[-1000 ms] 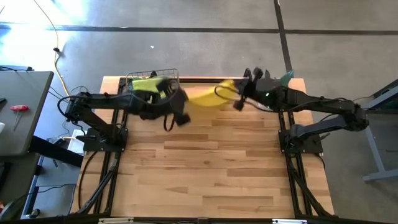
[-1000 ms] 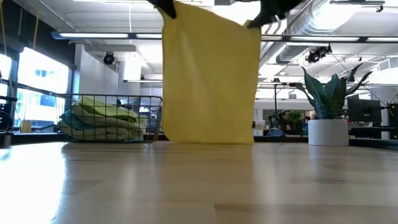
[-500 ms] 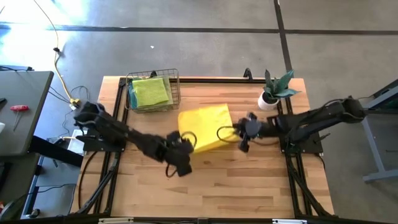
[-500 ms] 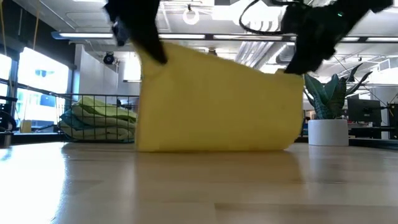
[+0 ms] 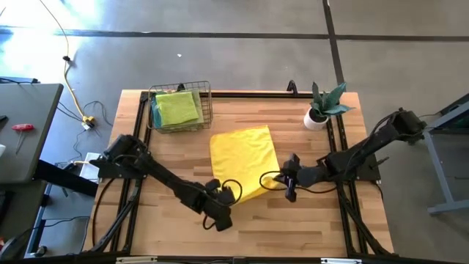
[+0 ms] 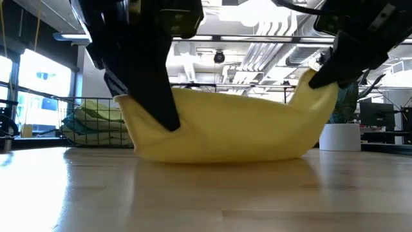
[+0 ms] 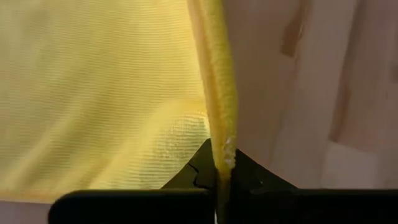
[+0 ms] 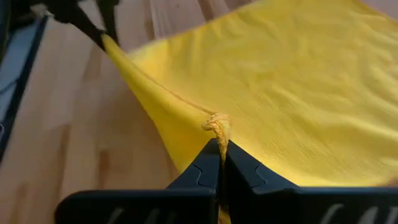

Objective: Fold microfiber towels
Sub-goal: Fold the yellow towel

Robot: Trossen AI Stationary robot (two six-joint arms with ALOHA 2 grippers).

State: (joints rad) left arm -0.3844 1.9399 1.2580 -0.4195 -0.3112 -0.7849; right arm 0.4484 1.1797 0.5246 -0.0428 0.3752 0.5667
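Observation:
A bright yellow towel [image 5: 242, 155] lies spread on the middle of the table, and its near edge is held up between my two grippers. My left gripper [image 5: 230, 198] is shut on the towel's near left corner, low over the table. My right gripper [image 5: 279, 178] is shut on the near right corner, a little higher in the low view [image 6: 311, 80]. Between them the near edge [image 6: 225, 129] is stretched above the table top. More towels [image 5: 176, 108], lime green over pale ones, lie stacked in a wire basket [image 5: 206, 103] at the far left. My left gripper pinches the yellow towel's near left corner [image 7: 222, 155] between its two fingers, at the hem. The fingers slant down from the near left. The corner is lifted just off the table, and the cloth runs away from it onto the table. My right gripper pinches the towel's near right corner [image 8: 217, 126] between its two fingers, where the cloth bunches into a small knot. The fingers come from the table's right side, slanting down. The corner is lifted clear, and the hem [image 8: 155, 93] runs taut toward my left gripper.
A small potted plant [image 5: 321, 110] in a white pot stands at the far right of the table. The wire basket stands at the far left. Bare wood [image 5: 242, 235] lies near the front edge.
Both grippers have gone down and toward the table's near edge, each keeping its corner. The yellow towel, which hung upright below them at the far side, has been drawn out over the table; its far part now lies flat and only the near edge stays lifted.

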